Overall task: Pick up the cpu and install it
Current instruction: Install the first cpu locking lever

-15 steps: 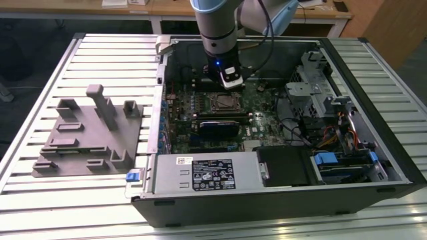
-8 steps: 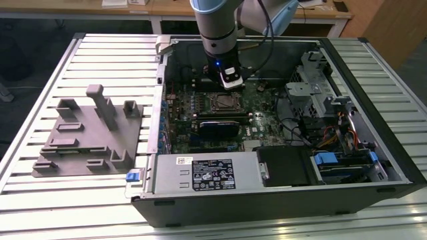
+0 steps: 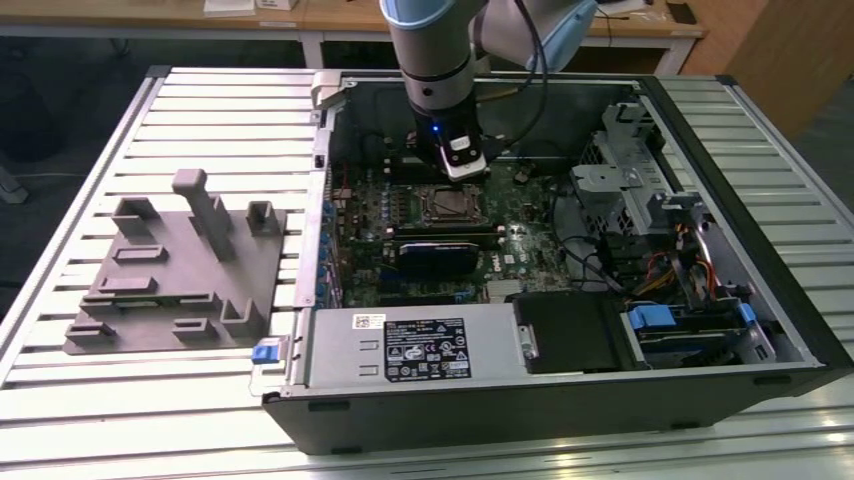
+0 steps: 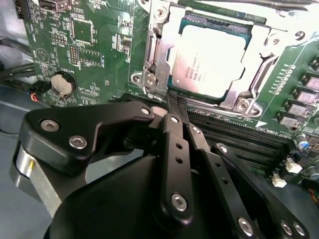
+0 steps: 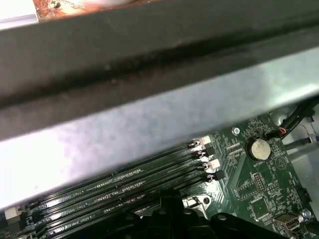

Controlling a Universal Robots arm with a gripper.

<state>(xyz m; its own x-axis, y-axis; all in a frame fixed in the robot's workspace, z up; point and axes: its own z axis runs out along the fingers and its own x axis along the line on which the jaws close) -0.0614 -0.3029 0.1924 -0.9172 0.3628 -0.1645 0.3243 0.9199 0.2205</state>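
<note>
**Exterior view: my arm stands inside an open computer case**

Exterior view: an open desktop computer case (image 3: 561,380) lies on its side on a slatted metal table (image 3: 80,400). My arm reaches down into it, and my gripper (image 3: 462,166) hangs just above the green motherboard (image 3: 534,250), near the square CPU socket (image 3: 450,203). From here I cannot tell how my fingers stand. On the exterior view's left, well apart from the case, a grey plastic fixture (image 3: 167,275) sits on the table. Inside the case, a silver-grey power supply (image 3: 427,345) with a white label lies along the near wall.

Second wrist view: my gripper (image 4: 175,102) is closed, its black fingers (image 4: 172,127) pressed together with nothing between them. The tips sit just beside the socket's metal frame (image 4: 154,59). The cpu (image 4: 212,59), a flat square chip with a silver-grey top, lies seated in the socket, inside the frame. A round coin cell battery (image 4: 63,83) sits on the board to one side, and black memory slots (image 4: 239,137) run beside the socket.

First wrist view: a grey metal edge of the case (image 5: 149,114) crosses the picture. Beneath it run the memory slots (image 5: 124,184) with white latches, and the coin cell battery (image 5: 259,148) lies near them on the motherboard (image 5: 254,184).
</note>
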